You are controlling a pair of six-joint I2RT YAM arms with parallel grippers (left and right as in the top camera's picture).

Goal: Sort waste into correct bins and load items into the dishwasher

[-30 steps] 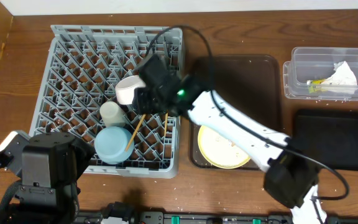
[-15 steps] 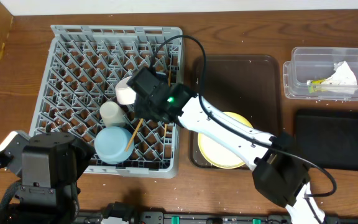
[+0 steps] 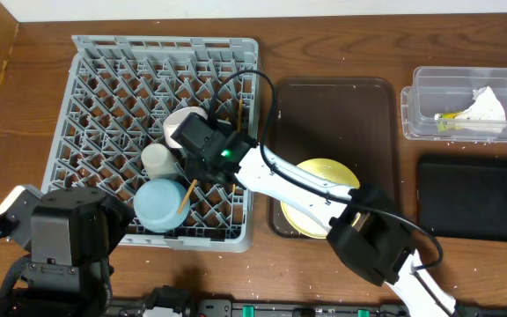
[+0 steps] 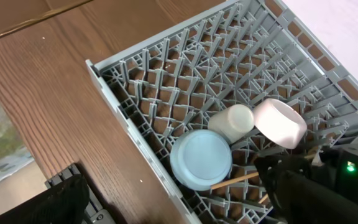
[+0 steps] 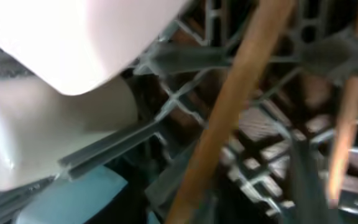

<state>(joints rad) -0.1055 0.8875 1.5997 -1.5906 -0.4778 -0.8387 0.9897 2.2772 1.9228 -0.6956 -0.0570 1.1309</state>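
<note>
The grey dish rack (image 3: 104, 79) holds a white bowl (image 3: 181, 126), a small white cup (image 3: 157, 159), a light blue cup (image 3: 158, 205) and two wooden chopsticks (image 3: 188, 185). My right gripper (image 3: 198, 151) reaches low into the rack beside the bowl. In the right wrist view a chopstick (image 5: 235, 130) runs between its blurred, open fingers (image 5: 241, 205). The pale yellow plate (image 3: 324, 210) lies on the brown tray. The napkin (image 3: 484, 107) lies in the clear tub (image 3: 421, 110). My left gripper (image 4: 166, 219) is open and empty at the rack's front left corner.
The dark brown tray (image 3: 333, 114) lies right of the rack. The flat black bin (image 3: 475, 198) sits below the clear tub. Small whitish crumbs (image 3: 258, 264) dot the table's front edge. The right arm spans from the front right across the tray.
My right gripper has moved down and to the left inside the rack, from beside the bowl's right to just below it. The chopsticks, cups and left arm have not moved.
</note>
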